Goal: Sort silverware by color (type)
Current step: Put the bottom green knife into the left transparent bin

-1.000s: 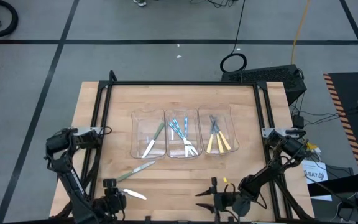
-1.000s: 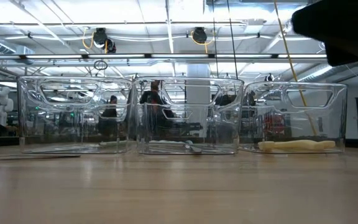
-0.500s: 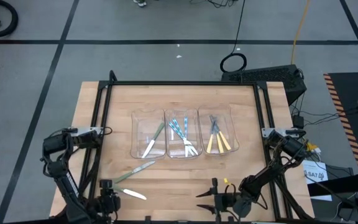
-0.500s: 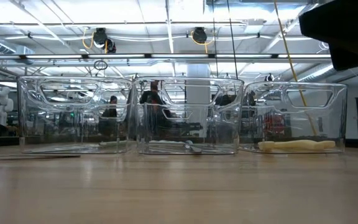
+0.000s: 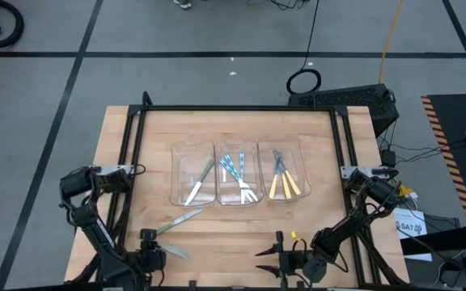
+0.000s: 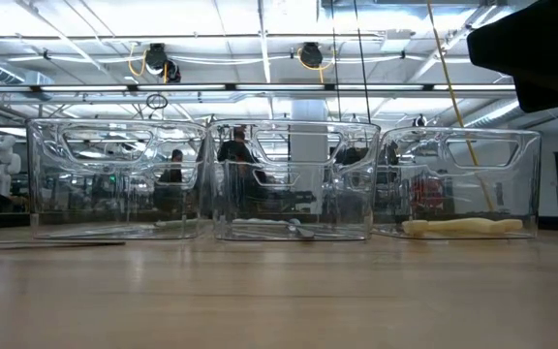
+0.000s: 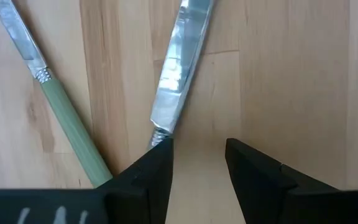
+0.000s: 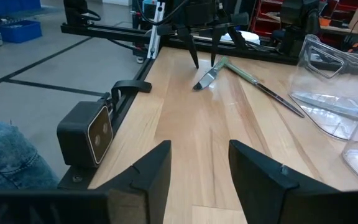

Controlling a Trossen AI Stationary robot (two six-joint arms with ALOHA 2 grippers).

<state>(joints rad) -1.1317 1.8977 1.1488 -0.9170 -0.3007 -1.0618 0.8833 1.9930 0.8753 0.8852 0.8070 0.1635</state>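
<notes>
Two pieces of silverware lie loose on the table near its front left. One is a knife [image 7: 178,74] whose handle end is hidden under one of my fingers. The other is a green-handled piece [image 7: 67,134], also seen in the high view [image 5: 178,222]. My left gripper [image 7: 197,165] points down, open, low over the knife's handle end [image 8: 205,62]. Further silverware lies in three clear bins: green-handled [image 5: 201,182], light-blue-handled [image 5: 235,171] and yellow-handled [image 5: 284,184]. My right gripper [image 8: 199,165] waits open near the front right. My left gripper comes at the knife from above with its fingers apart. One finger [image 7: 148,171] covers the knife where the blade's base [image 7: 160,132] ends. Whether that finger touches the knife I cannot tell. The knife lies flat on the table.
The three clear bins [image 5: 237,196] stand side by side mid-table, and the low view shows them upright [image 6: 294,179]. A black frame rail [image 5: 128,162] runs along the left side and a small camera box [image 8: 86,137] sits at the front edge. Bare wood lies between the arms.
My left gripper has sunk toward the table over the knife's handle end, rolling a little as it went. The silverware has not moved.
</notes>
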